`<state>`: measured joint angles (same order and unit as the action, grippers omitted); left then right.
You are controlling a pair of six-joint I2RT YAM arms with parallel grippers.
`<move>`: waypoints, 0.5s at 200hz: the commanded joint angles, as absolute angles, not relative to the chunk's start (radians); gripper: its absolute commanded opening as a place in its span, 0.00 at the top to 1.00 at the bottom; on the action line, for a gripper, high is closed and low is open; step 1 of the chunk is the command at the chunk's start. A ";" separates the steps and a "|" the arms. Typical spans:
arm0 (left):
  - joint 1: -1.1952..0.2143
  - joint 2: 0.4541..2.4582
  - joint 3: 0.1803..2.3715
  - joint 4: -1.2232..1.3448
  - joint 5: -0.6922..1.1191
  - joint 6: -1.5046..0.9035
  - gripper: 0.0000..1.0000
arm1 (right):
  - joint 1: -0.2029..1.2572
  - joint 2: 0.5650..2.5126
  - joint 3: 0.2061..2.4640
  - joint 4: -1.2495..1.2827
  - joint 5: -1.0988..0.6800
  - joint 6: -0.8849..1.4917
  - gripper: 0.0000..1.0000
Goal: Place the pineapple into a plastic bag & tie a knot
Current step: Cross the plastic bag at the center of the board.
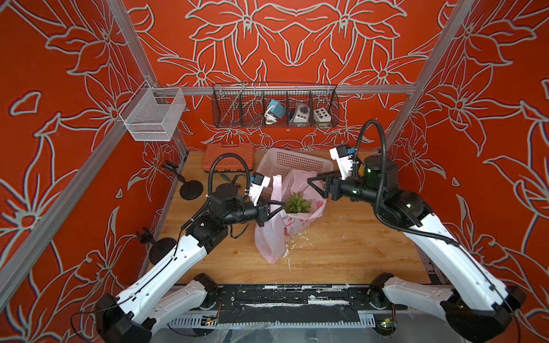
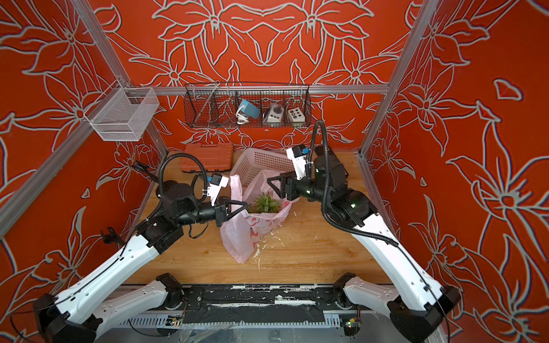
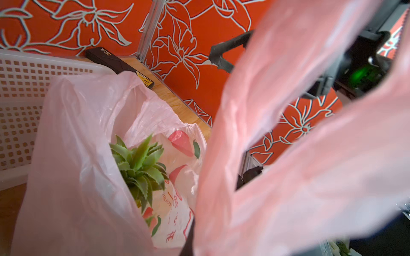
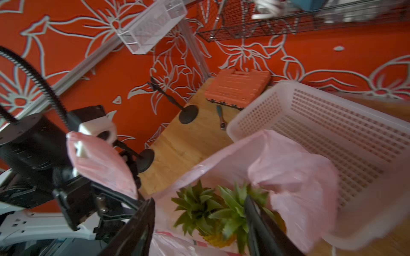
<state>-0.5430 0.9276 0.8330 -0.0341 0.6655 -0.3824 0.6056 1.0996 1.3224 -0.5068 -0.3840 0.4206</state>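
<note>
Your thin, translucent pale-pink plastic shopping bag point(image 1: 277, 234) printed with red peaches and red characters lies on the wooden tabletop point(image 1: 341, 252) near its middle, its mouth open toward the back, and in both top views the green spiky crown of the pineapple point(image 1: 298, 202) stands inside that mouth. Your left gripper point(image 1: 281, 206) reaches in from the left side with its black jaws drawn together at the bag's near rim; it appears clamped on the film there, and one pink loop handle point(image 1: 276, 185) rises just beside its white wrist camera housing. In the left wrist view that same handle point(image 3: 299, 133) hangs as a wide blurred loop close to the lens, with the pineapple point(image 3: 139, 164) low in the bag point(image 3: 73, 166) behind it. Your right gripper point(image 1: 312, 180) hangs over the far side of the bag's mouth with its jaws spread apart and nothing between them; the right wrist view shows its two dark fingers point(image 4: 137, 230) standing wide on either side of the pineapple's leaves point(image 4: 213, 210), though that picture is blurred. No knot shows; the handles are loose. Behind the bag sits a white perforated plastic basket point(image 1: 285, 161), touching the bag's far edge, and further back on the left lies an orange ribbed plastic tool case point(image 1: 229, 157). White scraps point(image 1: 292, 240) are scattered on the wood beside the bag.
</note>
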 commanded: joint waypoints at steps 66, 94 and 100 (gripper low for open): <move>-0.592 0.870 0.716 -0.041 0.680 -0.409 1.00 | 0.641 1.404 1.357 -0.746 -0.332 0.250 0.25; -0.592 0.877 0.728 -0.047 0.680 -0.407 1.00 | 0.661 1.495 1.390 -0.740 -0.192 0.257 0.21; -0.592 0.877 0.730 -0.048 0.680 -0.408 1.00 | 0.662 1.508 1.391 -0.738 -0.154 0.264 0.19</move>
